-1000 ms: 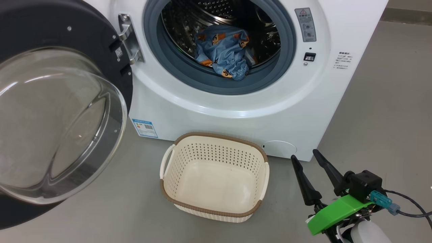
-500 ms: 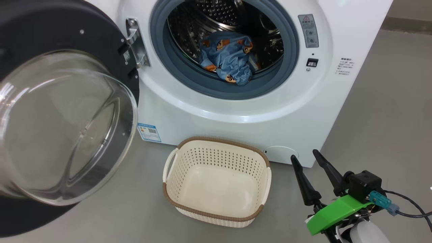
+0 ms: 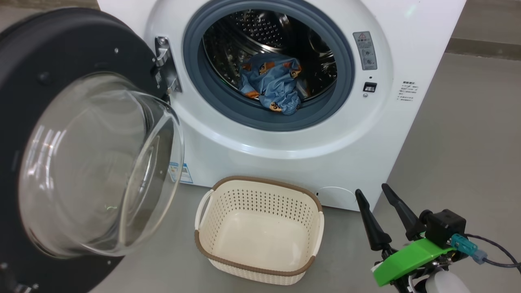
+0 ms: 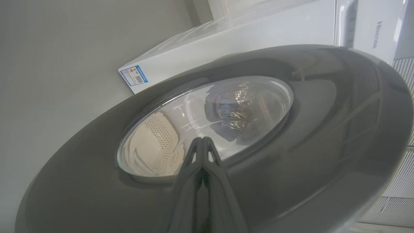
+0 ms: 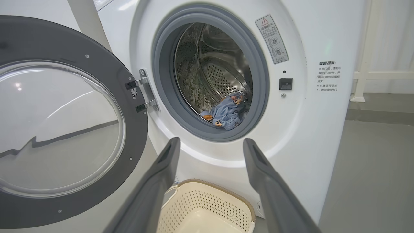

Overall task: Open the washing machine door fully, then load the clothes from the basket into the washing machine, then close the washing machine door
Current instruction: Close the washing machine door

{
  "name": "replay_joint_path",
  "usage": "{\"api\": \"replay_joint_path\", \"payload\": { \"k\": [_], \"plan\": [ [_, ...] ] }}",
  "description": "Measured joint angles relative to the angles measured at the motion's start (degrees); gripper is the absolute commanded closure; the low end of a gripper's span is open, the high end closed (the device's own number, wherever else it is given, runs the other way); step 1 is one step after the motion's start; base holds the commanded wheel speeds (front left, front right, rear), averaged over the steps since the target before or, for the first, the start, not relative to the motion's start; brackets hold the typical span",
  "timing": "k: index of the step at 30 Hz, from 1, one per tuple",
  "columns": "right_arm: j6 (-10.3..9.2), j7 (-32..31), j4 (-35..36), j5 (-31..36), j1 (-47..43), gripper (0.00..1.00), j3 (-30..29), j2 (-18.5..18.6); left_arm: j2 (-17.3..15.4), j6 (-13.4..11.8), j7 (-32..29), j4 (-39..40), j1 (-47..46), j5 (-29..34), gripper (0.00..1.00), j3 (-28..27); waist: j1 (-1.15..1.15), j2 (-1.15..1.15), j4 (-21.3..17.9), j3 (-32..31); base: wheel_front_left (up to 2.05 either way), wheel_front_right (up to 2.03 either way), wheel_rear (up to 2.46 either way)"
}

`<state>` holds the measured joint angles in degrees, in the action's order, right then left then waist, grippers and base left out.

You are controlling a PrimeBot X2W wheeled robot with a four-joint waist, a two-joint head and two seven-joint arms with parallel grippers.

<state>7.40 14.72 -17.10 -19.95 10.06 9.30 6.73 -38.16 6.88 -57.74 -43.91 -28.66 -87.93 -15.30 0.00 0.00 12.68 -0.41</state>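
Note:
The white washing machine (image 3: 285, 162) stands with its round black door (image 3: 61, 40) swung out on the left, glass bowl facing me. Light blue clothes (image 3: 270, 83) lie in the steel drum, and they also show in the right wrist view (image 5: 226, 111). The cream basket (image 3: 266, 182) sits empty on the floor before the machine. My right gripper (image 3: 371, 190) is open, low and right of the basket, holding nothing. In the left wrist view my left gripper (image 4: 202, 140) is shut, its tips at the door's glossy outer face (image 4: 307, 129) by the window rim.
Grey floor stretches to the right of the machine. A pale wall stands behind the door. A white post (image 5: 362, 64) rises at the far right. A cable (image 3: 496, 252) trails from my right wrist.
The camera has tipped, so the whole picture has slid down. The door has swung somewhat towards the machine, its glass bowl now reaching past the hinge. The right gripper stays open.

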Motion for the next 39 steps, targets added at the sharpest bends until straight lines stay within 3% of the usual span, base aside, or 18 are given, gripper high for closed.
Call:
{"api": "replay_joint_path", "payload": {
  "k": [4,10,17,23,28,39],
  "plan": [
    [0.0,0.0,0.2,-0.2,-0.8,0.0,-0.3,-0.2,1.5,-1.7,-3.8,7.0,4.3,-2.8,1.0,-0.5,0.0,0.0,-0.5,-0.5,0.0,0.0,0.0],
    [0.0,0.0,1.0,-0.8,-0.9,0.0,-0.8,-0.2,4.9,-8.1,-8.4,23.8,12.8,-6.5,1.0,-0.8,0.0,0.0,-1.4,-1.0,0.0,0.0,0.0],
    [0.0,0.0,1.2,-0.8,-1.0,0.0,-0.8,-0.5,8.8,-13.3,-8.8,39.8,19.3,-8.0,1.0,-0.9,0.0,0.0,-3.1,-1.2,0.0,0.0,0.0],
    [0.0,0.0,1.3,-0.8,-1.0,0.0,-0.7,-0.6,13.3,-17.0,-7.3,47.2,19.9,-9.8,1.0,0.2,0.0,0.0,-5.6,-1.2,0.0,0.0,0.0],
    [0.0,0.0,1.3,-0.8,-1.0,0.0,-0.6,-0.6,16.1,-18.2,-5.7,49.4,19.9,-10.0,1.0,1.5,0.0,0.0,-8.6,-1.1,0.0,0.0,0.0],
    [0.0,0.0,1.5,-0.8,-1.0,0.0,-0.6,-0.2,20.0,-18.3,-1.6,50.4,18.8,-9.6,1.0,2.3,0.0,0.0,-16.9,-0.6,0.0,0.0,0.0]
  ]
}}
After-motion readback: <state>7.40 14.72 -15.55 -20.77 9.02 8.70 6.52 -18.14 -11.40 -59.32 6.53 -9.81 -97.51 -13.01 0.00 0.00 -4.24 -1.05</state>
